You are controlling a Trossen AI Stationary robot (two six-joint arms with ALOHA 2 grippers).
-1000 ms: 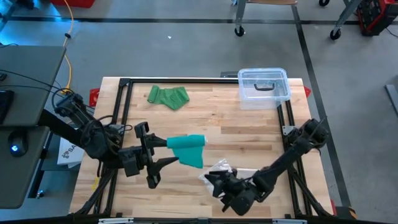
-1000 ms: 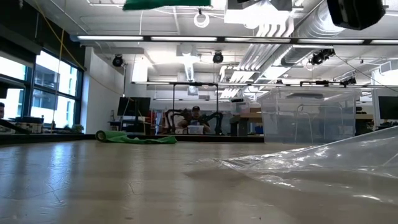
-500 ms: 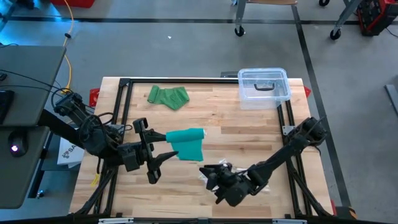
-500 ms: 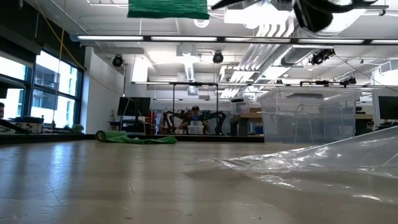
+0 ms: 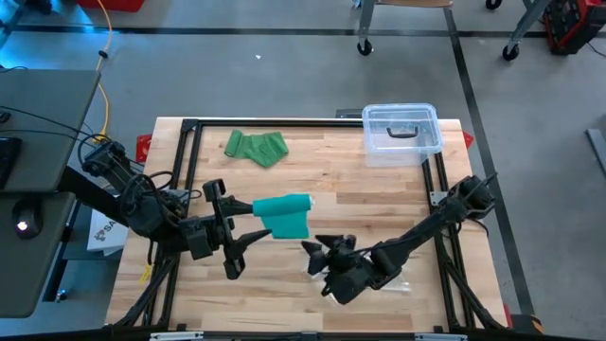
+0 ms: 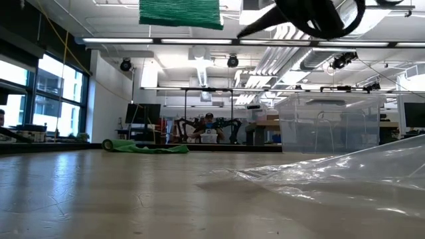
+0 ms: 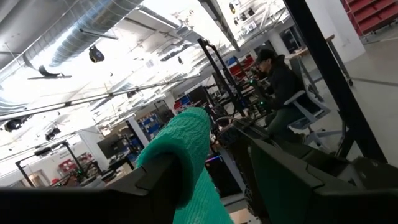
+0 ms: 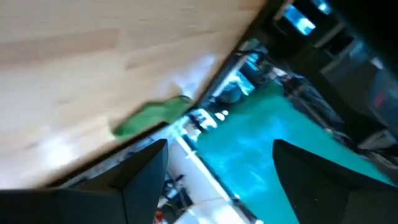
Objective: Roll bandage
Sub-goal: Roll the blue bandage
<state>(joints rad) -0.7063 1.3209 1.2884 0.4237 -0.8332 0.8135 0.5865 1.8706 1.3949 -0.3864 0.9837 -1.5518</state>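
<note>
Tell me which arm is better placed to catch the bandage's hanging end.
Right: its open gripper sits just below the hanging bandage. The left gripper is busy holding the bandage up.

We list two arms, matt black, jointed and slender; left gripper [image 5: 239, 237] and right gripper [image 5: 325, 254] each carry two tapered black fingers [image 7: 292, 186]; dark cables alongside.

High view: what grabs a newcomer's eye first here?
The teal bandage held above mid-table by the left end effector, one part rolled, a flap hanging. Next, the right end effector, open over the crumpled clear plastic wrapper near the front edge. Farther back lie a green bandage and a clear lidded box at the right corner.
</note>
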